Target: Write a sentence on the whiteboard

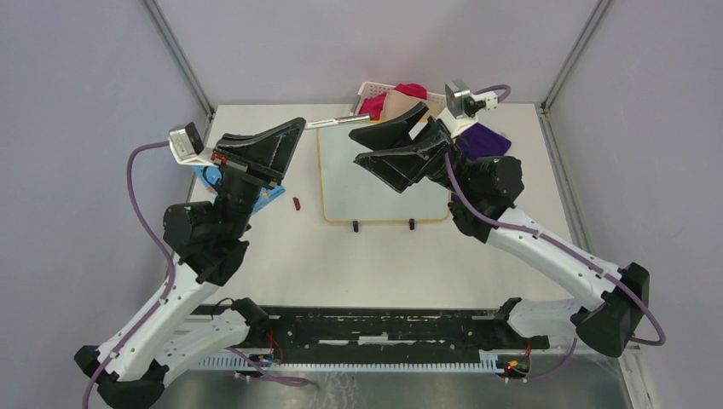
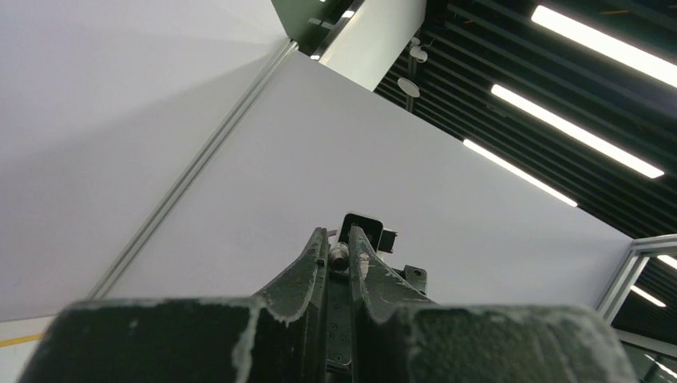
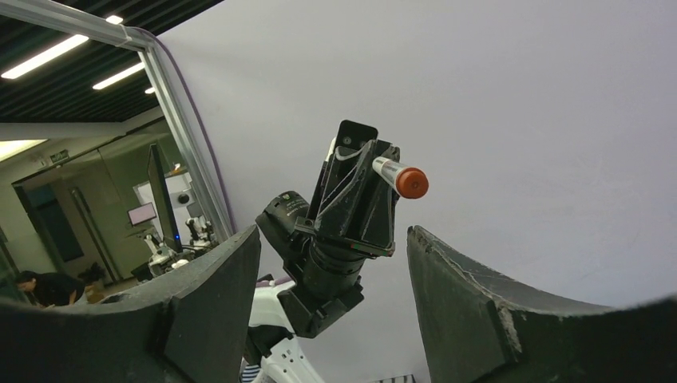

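The whiteboard, white with a yellow rim, stands upright mid-table; its visible surface is blank, so no sentence shows. My left gripper is raised beside the board's left edge and shut on a thin marker that points right, toward the other arm. The left wrist view looks up at the wall, with the marker's silvery end pinched between the jaws. My right gripper hovers open over the board's upper half, facing the left one. In its wrist view the marker's red-tipped end sticks out beyond the open fingers, apart from them.
A small red cap lies on the table left of the board. A white basket holding red and tan cloths stands at the back. A purple cloth lies under the right arm, and a blue board under the left.
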You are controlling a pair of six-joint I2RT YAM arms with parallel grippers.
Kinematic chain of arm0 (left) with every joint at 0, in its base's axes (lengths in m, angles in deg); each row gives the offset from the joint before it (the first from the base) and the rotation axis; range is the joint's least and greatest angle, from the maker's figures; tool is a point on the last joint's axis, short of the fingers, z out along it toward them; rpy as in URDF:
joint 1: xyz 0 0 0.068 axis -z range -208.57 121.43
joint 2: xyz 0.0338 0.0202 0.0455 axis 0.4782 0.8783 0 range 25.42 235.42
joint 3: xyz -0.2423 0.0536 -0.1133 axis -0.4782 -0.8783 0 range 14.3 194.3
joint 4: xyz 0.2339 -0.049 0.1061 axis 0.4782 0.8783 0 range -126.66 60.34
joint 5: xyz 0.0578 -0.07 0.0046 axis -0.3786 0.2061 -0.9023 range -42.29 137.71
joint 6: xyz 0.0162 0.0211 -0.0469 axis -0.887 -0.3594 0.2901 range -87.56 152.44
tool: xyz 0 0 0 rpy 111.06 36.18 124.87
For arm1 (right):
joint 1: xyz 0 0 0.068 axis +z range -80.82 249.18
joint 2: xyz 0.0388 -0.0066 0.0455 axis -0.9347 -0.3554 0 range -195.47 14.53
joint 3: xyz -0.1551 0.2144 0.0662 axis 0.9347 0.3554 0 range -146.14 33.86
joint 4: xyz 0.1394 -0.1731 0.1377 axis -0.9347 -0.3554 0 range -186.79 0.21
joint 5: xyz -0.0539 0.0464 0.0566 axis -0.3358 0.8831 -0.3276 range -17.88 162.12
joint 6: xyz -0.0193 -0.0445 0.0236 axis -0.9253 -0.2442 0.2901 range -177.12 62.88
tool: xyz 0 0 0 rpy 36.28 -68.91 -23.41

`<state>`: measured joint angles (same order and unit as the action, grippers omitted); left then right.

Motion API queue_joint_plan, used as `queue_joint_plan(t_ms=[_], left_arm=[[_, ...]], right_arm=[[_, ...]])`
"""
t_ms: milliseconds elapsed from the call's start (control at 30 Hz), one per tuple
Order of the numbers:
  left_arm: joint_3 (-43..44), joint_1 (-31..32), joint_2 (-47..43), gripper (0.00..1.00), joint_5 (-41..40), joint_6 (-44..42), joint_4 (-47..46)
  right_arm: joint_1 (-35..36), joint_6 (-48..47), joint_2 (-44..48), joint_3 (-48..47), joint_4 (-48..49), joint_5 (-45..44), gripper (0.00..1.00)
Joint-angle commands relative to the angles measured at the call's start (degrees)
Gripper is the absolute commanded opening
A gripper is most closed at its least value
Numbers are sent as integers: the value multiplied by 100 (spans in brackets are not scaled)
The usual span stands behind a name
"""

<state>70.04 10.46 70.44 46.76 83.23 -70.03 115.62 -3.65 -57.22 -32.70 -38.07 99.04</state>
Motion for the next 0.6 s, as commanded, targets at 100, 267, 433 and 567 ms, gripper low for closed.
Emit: queue_joint_plan(t_ms=[100, 267, 433, 567], left_arm=[[6, 12, 127, 2, 234, 386, -669], [-94, 17, 279, 2, 371, 505, -839], [-166, 17, 414, 2, 512, 677, -1066], [-160, 22, 430, 2, 570, 670, -1067]], right_arm=[[5, -51, -13, -425, -119, -146, 74], [4, -160, -68, -650, -409, -190, 73], [-2, -330, -106, -873, -939, -278, 71], [-35, -580, -89, -1093, -1695, -440, 70]])
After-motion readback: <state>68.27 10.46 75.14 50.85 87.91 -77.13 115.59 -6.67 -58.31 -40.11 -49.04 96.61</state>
